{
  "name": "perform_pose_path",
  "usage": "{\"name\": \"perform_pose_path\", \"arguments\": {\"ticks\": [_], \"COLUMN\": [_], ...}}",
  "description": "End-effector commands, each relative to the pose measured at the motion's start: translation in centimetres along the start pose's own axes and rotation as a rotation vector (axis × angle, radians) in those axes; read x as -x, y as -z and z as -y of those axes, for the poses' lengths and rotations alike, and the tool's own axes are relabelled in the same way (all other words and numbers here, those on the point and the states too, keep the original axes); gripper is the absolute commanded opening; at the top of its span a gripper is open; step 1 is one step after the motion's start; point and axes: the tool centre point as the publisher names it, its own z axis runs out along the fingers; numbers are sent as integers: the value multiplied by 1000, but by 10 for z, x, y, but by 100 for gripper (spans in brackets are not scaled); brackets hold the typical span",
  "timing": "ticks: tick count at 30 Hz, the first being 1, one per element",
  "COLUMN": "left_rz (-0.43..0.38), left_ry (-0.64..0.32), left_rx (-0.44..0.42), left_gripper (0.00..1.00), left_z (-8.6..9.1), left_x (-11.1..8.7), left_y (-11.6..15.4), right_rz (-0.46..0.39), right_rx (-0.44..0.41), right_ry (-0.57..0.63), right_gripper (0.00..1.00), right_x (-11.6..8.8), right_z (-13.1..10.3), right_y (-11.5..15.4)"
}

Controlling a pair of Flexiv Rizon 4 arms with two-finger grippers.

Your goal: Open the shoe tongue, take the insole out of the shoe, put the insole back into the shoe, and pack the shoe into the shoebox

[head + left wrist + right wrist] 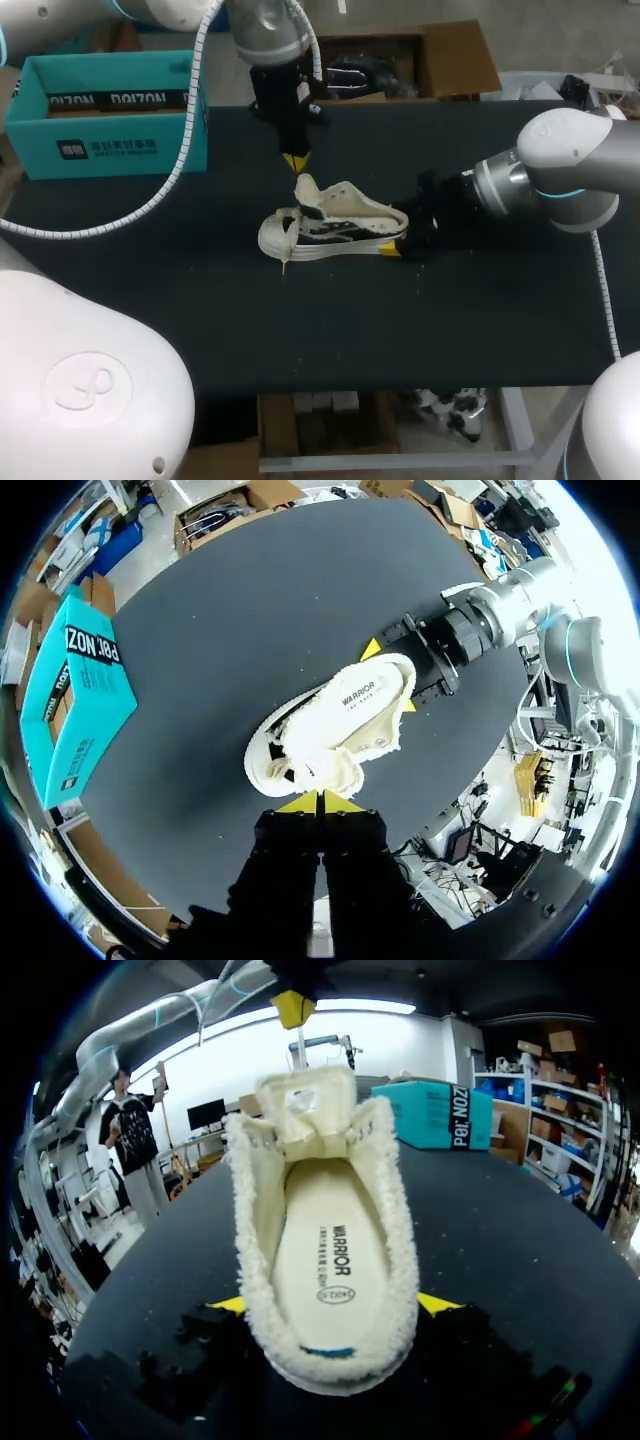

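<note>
Lying crosswise on its sole, the shoe (340, 226) points toe left.

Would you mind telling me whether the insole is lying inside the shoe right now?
Yes, the right wrist view shows the insole lying flat inside the shoe, between its fleecy walls.

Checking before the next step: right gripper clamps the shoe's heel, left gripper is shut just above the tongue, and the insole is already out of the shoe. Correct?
Not quite. The insole is still lying inside the shoe, as the right wrist view shows. The rest holds: right gripper on the heel, left gripper shut just above the tongue.
</note>
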Motion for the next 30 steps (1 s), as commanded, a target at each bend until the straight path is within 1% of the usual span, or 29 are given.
{"name": "perform_pose_path", "arguments": {"ticks": [1,13,14,16,17,19,20,22,23,25,30], "left_rz": [-167,-167,-196,-191,-209,-211,-219,-220,-215,-226,-201], "left_ry": [-968,-968,-974,-1002,-989,-1014,-1007,-1016,-997,-1010,-994], "left_rx": [164,164,162,156,143,127,118,106,95,81,72], "left_gripper": [0,0,0,0,0,0,0,0,0,0,0], "left_z": [19,19,24,28,30,32,34,37,39,41,45], "left_x": [2,2,3,1,0,-3,-4,-7,-8,-12,-21], "left_y": [-1,-1,-5,-12,-15,-24,-29,-38,-42,-49,-68], "right_rz": [-4,-4,-4,-4,-4,-4,-4,-4,-4,-4,-4], "right_rx": [3,3,3,3,3,3,3,3,3,3,3], "right_ry": [0,0,0,0,0,0,0,0,0,0,0], "right_gripper": [0,0,0,0,0,0,0,0,0,0,0], "right_x": [1,1,1,1,1,1,1,1,1,1,1], "right_z": [4,4,4,4,4,4,4,4,4,4,4], "right_y": [-3,-3,-3,-3,-3,-3,-3,-3,-3,-3,-3]}}
